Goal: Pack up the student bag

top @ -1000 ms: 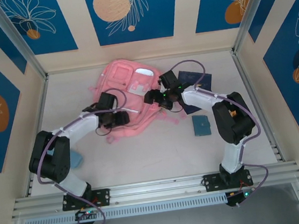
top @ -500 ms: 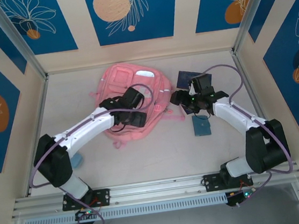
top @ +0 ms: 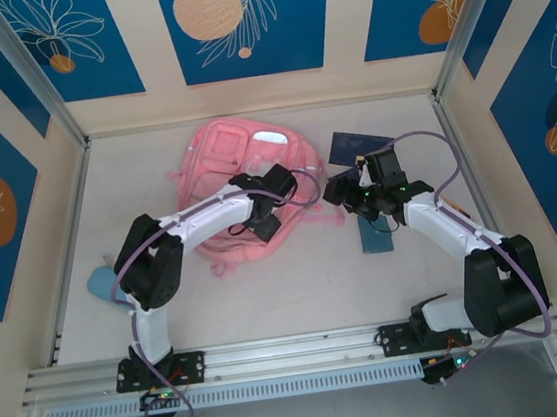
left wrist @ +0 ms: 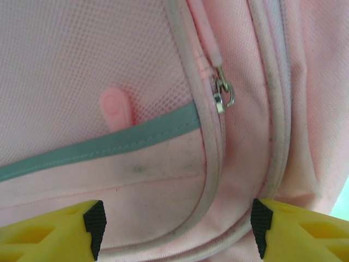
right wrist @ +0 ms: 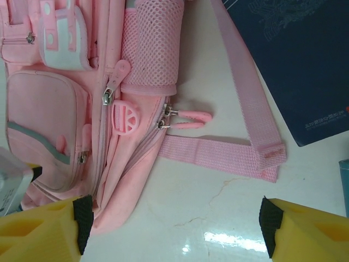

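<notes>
One pale worktop (top: 298, 287) carries everything, and the largest thing on it is the student bag (top: 246, 187), lying flat with its pockets up, left of centre and close to the far edge. A dark blue booklet (top: 360, 145) lies just off its right side toward the far right corner, and a small teal case (top: 375, 236) sits nearer the front, right of centre. The bag looks zipped shut, so the step in hand is probably getting it open before anything goes in. To do that well, one claw should pin the soft fabric beside the zip while the other pinches a pull squarely and draws it along the curve of the white trim, not straight across, since loose cloth will bunch and jam the slider. The paired pulls with the pink loop (right wrist: 191, 117) at the bag's right edge look the easiest target. The metal pull (left wrist: 223, 94) by the mesh pocket is smaller and lies flat. The strap (right wrist: 240, 109) trailing on the worktop should be kept out of the way. The left arm reaches forward and rightward, elbow bent, its left claw (top: 275, 191) low over the bag's right half, fingers well apart and holding nothing. The right arm folds inward from the right edge, its right claw (top: 342, 193) beside the bag's right edge, also spread wide and empty.
</notes>
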Tool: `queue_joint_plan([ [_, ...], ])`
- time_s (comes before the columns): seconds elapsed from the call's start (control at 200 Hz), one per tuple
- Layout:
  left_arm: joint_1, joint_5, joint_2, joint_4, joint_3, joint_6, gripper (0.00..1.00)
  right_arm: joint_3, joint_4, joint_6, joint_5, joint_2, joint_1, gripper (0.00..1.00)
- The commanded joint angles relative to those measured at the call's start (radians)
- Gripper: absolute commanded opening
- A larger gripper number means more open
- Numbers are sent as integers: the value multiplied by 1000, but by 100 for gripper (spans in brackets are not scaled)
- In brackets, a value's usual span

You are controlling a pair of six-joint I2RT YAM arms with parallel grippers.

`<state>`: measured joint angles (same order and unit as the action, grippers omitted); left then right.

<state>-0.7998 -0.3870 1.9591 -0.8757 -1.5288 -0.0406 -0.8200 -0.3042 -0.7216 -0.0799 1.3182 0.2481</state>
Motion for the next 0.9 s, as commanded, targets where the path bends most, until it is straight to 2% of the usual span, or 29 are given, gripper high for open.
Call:
queue_joint_plan([
  [0.0,4,-65,58,-19,-57,55,70,19,3,-4,-26,-20,-3,81],
  [0.215,16,-85,94,4,-72,71,60,35,4,9,-11,-33,-3,79],
  [0.46,28,-58,93,-4,-81,66,27,44,16,30,8,-35,-2,77],
  [0.555,37,-32,31,8,-67,59,18,42,18,73,17,-36,3,77],
  [0.715,57,-20,-130,48,-40,43,11,40,45,228,26,-40,46,76],
  [0.895,85,-10,-288,98,-28,23,8,-7,66,343,-88,11,69,73],
])
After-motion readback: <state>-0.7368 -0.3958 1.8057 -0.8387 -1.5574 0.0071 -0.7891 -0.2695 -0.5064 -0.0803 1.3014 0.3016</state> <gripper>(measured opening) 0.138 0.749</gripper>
